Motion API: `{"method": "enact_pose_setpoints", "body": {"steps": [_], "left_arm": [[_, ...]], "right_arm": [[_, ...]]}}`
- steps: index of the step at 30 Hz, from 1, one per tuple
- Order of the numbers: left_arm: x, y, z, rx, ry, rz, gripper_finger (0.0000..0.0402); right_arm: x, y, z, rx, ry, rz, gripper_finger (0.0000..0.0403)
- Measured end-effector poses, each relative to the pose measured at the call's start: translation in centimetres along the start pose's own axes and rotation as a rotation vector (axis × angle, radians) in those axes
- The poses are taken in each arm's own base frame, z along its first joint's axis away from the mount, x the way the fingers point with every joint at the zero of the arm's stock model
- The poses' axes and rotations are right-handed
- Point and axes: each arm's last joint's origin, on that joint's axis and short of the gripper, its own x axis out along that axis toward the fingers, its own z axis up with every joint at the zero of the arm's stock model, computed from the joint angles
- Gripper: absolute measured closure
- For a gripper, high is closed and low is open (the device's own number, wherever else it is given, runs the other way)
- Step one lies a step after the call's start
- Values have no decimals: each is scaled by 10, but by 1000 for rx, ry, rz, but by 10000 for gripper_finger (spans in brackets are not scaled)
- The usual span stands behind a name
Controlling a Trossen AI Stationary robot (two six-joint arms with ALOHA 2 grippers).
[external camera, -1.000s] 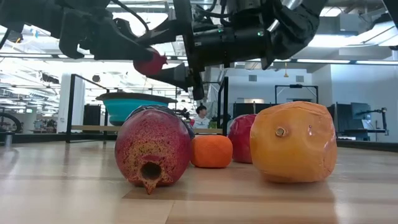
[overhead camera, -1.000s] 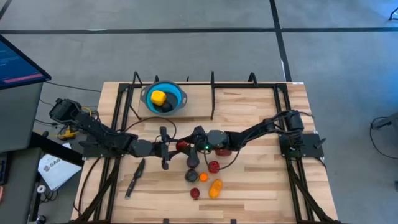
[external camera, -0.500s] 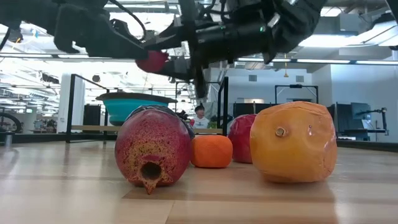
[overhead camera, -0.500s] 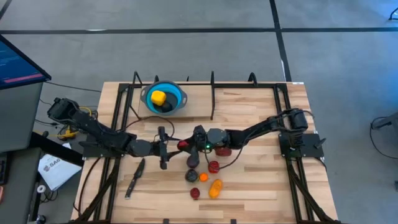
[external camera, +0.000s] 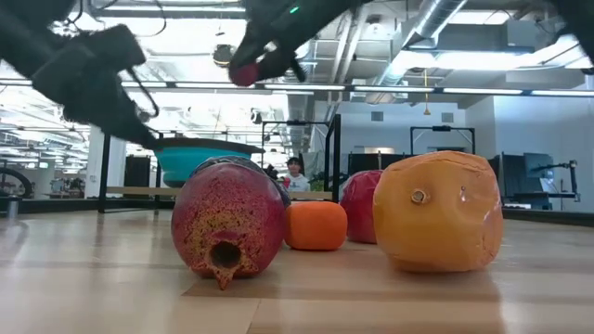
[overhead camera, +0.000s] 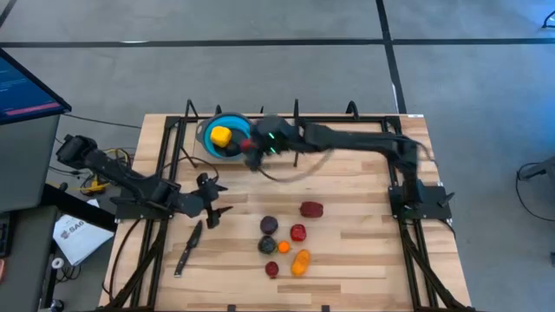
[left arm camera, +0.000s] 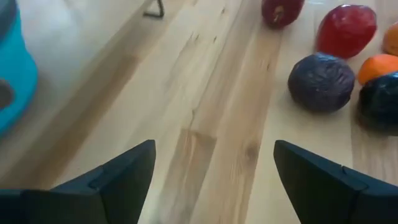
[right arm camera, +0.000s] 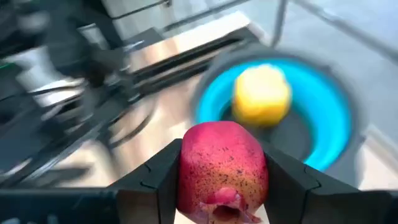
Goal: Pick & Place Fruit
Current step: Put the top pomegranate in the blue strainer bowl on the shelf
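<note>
We are carrying a red pomegranate-like fruit (right arm camera: 222, 171) in the right gripper (overhead camera: 251, 153), pinched between its two dark fingers, and in the high view it is sitting at the right rim of the blue bowl (overhead camera: 206, 137), upper left of centre. The bowl is already holding a yellow fruit (overhead camera: 220, 135) and a dark fruit (overhead camera: 231, 148) beside it.

The left gripper (overhead camera: 212, 198) is waiting at the left of the table with its fingers spread and nothing between them; the wrist view is showing only bare wood in the gap.

The remaining fruit is lying in a loose cluster at lower centre of the high view: a red one (overhead camera: 311, 209), a dark purple one (overhead camera: 269, 225), another red one (overhead camera: 297, 232), a near-black one (overhead camera: 268, 246), a small orange one (overhead camera: 284, 247), a larger orange one (overhead camera: 300, 262) and a dark red one (overhead camera: 271, 269). A knife (overhead camera: 188, 247) is lying at lower left.

We are judging the main risk to be release position: the fruit is hanging over the rim, not the middle, so letting go here could bounce it off the edge onto the table. Dropping onto the yellow fruit could also make it roll out. The arm looks to be moving fast, so an early release could throw the fruit past the bowl. A low approach could nudge the bowl itself.
</note>
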Motion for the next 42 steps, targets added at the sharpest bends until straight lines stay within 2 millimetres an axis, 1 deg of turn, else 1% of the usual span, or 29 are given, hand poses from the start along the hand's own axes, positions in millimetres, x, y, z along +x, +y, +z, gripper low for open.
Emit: {"method": "enact_pose_setpoints", "body": {"steps": [3, 6, 8, 9, 11, 12, 14, 15, 18, 22, 27, 36, 42], "left_arm": [[0, 1, -8, -58, 14, -8, 80], [-1, 0, -11, -75, 18, -21, 80], [-1, 0, -11, -74, 18, -24, 80], [-1, -1, -11, -74, 16, -27, 80], [-1, -1, -10, -81, 7, -33, 80], [-1, -2, -10, -84, 3, -36, 80], [-1, -2, -10, -85, 2, -36, 80], [-1, -2, -9, -87, 0, -38, 80], [-1, -2, -9, -90, -4, -40, 80], [-1, -2, -8, -101, -12, -45, 80], [-1, -3, -7, -107, -21, -52, 80], [-1, -3, -6, -108, -26, -56, 80], [-1, -4, -6, -108, -26, -56, 82]], "right_arm": [[28, -23, 21, -45, 7, -54, 232], [56, -41, 31, -60, 9, -62, 234], [77, -50, 24, -58, 23, -49, 234], [84, -54, 20, -47, -4, -32, 234], [95, -65, 9, -13, 27, -23, 229], [99, -68, 8, 1, 0, -24, 226], [105, -76, 2, 11, 28, -37, 221], [111, -79, 0, 12, 15, -39, 219], [125, -78, -12, 3, 27, -32, 219], [131, -75, -16, -1, 18, -24, 220], [139, -80, -25, 2, 46, -41, 206], [143, -80, -30, 38, 51, -53, 169], [142, -82, -27, 27, 45, -94, 157]]}}
